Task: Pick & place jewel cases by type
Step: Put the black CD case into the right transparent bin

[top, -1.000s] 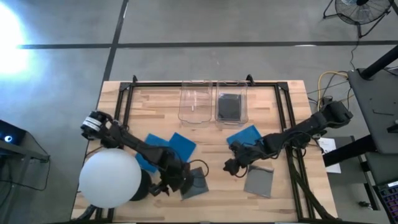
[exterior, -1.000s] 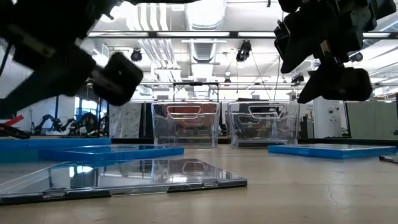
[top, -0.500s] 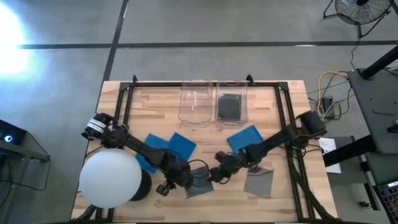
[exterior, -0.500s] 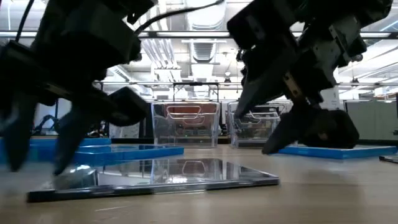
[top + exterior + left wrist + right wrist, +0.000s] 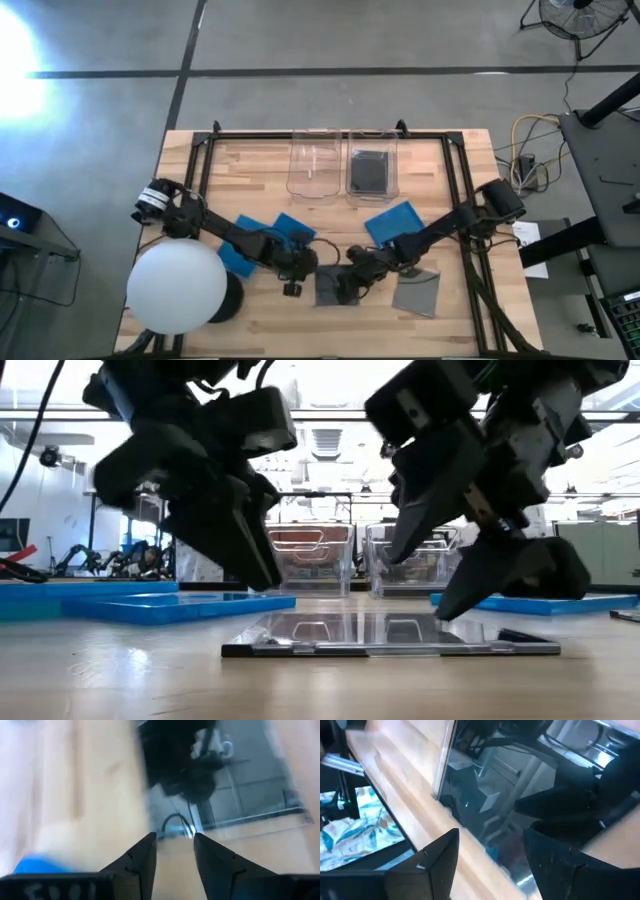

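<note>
From above, the left gripper (image 5: 296, 268) and right gripper (image 5: 352, 281) flank a glossy dark case (image 5: 331, 288) lying flat on the table (image 5: 250, 160), probably to steady it for pickup; another dark case (image 5: 369, 172) sits in the right bin (image 5: 371, 150). At table height both hang over it. Each wrist view shows parted, empty fingers. No writing is legible.

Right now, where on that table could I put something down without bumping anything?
Bare wood lies along the back left, between the frame rail and the empty clear bin, and at the front right corner beyond the grey jewel case. The front middle is crowded: both end effectors, left and right, meet over the glossy dark jewel case.
</note>
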